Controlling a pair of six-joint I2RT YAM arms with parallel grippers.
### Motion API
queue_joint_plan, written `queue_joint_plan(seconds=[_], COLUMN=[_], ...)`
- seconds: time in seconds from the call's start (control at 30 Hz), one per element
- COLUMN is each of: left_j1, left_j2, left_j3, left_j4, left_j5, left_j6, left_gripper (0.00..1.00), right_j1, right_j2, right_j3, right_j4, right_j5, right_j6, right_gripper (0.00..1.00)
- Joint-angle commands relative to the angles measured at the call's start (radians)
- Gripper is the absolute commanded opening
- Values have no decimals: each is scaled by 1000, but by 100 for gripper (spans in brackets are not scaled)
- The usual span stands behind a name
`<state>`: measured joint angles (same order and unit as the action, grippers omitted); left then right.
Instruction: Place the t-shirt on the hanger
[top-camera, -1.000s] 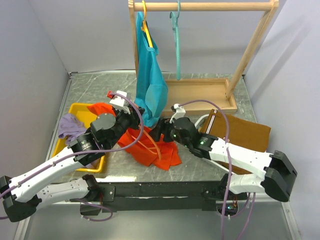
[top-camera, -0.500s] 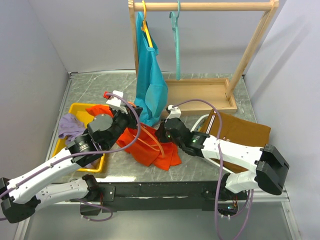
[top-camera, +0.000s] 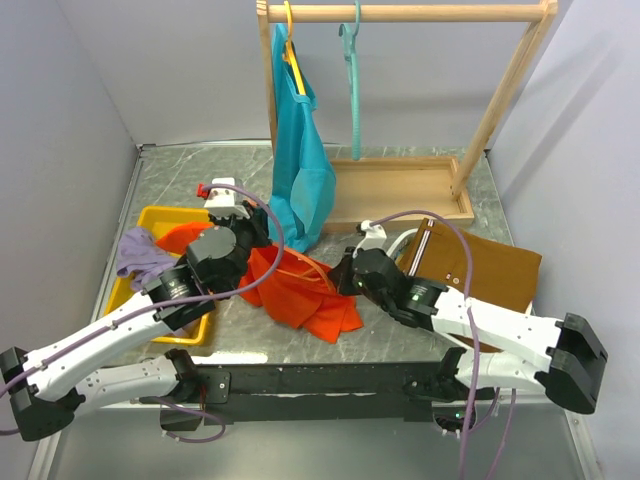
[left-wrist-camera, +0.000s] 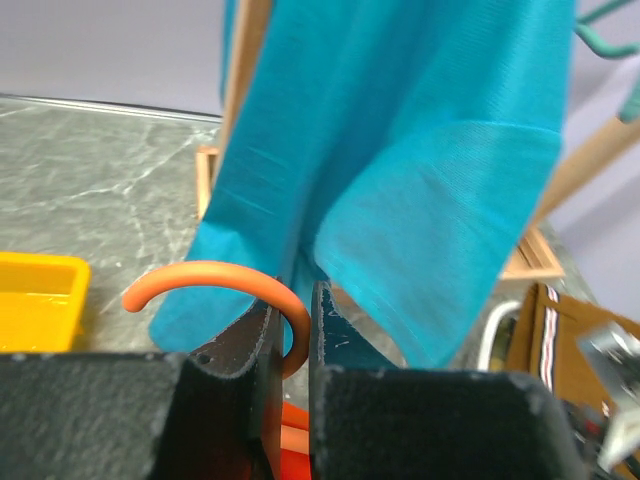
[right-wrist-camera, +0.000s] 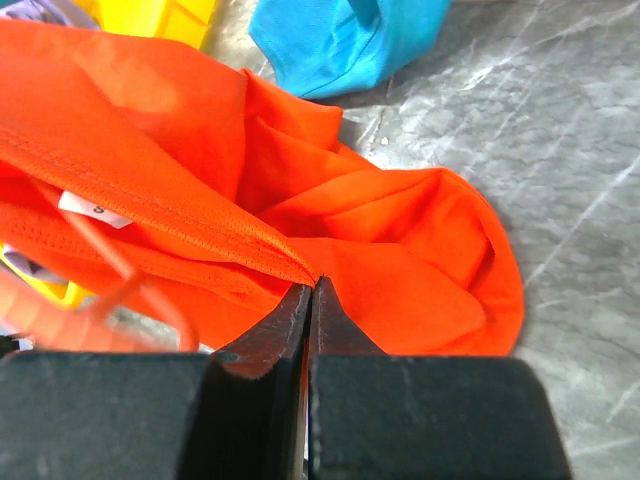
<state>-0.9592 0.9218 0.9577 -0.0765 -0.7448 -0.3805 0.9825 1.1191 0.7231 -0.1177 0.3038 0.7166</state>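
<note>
Where the two arms meet over the middle of the desk, seen from above, the t-shirt (top-camera: 305, 300) lies bunched toward the near edge, its left end at the yellow tray (top-camera: 150, 215). The hanger (top-camera: 300, 268) runs left to right inside it, hook end at the left gripper (top-camera: 258, 236). The right gripper (top-camera: 345, 277) has drawn back rightward since a second ago.

From the left wrist, the jaws clamp the hook, which curls left before the teal t-shirt (left-wrist-camera: 400, 180).

From the right wrist, the jaws, apart a second ago, now pinch an orange-red fold.
</note>
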Motion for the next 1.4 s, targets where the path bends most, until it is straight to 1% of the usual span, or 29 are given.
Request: queue_joint_plan(seconds=[0.0,0.2,0.47,0.7,0.87,1.03,1.17,1.33,1.37], left_j1=[4,4,2,5,4,5,5,4,4], left_j2=[5,14,29,28,22,29,28,28,22], left_j3=[7,-8,6,3,-19,-25,-28,-11,-13], left_j4=[63,67,31,23,37,43,70,69,96], left_j5=[-139,-189,-240,-266,-280,-298,-283,-254,-243], left_j6=[-24,-31,-69,-66,-57,-51,-40,-28,-24], left_gripper=[1,1,1,1,1,1,1,1,1], right_j1=[2,4,4,4,4,5,7,22,25], right_j2=[-70,-114,-120,-139,-163,-186,-177,-154,-148], right_j3=[-19,-25,-51,-64,-30,32,105,148,165], right_j4=[-59,-91,-102,-112,-152,-206,-244,-260,-261], right_j5=[47,50,49,64,74,37,-8,-48,-54], right_j6=[-2,-12,-13,-11,-17,-45,-71,-92,-92], right_gripper=[0,0,0,0,0,0,0,0,0])
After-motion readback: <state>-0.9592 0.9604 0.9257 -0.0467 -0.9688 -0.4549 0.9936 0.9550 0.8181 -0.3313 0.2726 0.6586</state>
